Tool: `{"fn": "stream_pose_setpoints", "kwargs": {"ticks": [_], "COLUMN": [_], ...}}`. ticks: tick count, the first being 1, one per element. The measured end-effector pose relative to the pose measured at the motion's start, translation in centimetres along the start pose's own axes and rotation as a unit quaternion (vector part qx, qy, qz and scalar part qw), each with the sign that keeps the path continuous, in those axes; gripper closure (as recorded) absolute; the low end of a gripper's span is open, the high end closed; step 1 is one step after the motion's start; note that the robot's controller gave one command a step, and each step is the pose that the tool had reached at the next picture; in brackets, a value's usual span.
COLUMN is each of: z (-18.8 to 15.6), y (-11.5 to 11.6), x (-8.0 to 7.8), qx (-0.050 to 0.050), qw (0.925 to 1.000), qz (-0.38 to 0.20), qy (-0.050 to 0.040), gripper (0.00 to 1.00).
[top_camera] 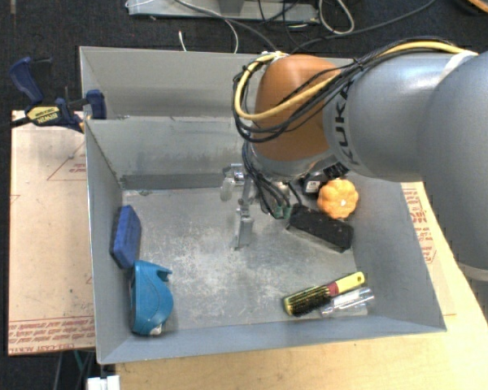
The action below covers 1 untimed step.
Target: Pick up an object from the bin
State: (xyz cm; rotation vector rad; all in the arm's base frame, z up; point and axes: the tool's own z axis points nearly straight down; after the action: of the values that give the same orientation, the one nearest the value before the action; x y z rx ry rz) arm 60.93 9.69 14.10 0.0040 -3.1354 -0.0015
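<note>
My gripper [242,236] hangs over bare bin floor near the middle, a little toward the back. Nothing shows in it. To its right lies a flat black bar [325,228], and a small orange pumpkin-shaped thing [339,198] sits just behind that bar, close under the arm. Toward the front right a yellow and black brush with a clear plastic thing beside it lies on the floor, well apart from the gripper.
At the left wall a dark blue block [126,236] lies lengthwise, with a light blue tape measure [150,299] in front of it near the front left corner. The arm with its orange cover and cables covers the bin's back right.
</note>
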Motion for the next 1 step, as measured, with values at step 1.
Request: {"fn": "stream_pose_setpoints", "kwargs": {"ticks": [1], "z": [-0.47], "y": [-0.05], "x": [-0.2], "qx": [0.0], "qw": [1.0], "qz": [0.001], "qy": [-0.0038], "gripper": [0.0]}}
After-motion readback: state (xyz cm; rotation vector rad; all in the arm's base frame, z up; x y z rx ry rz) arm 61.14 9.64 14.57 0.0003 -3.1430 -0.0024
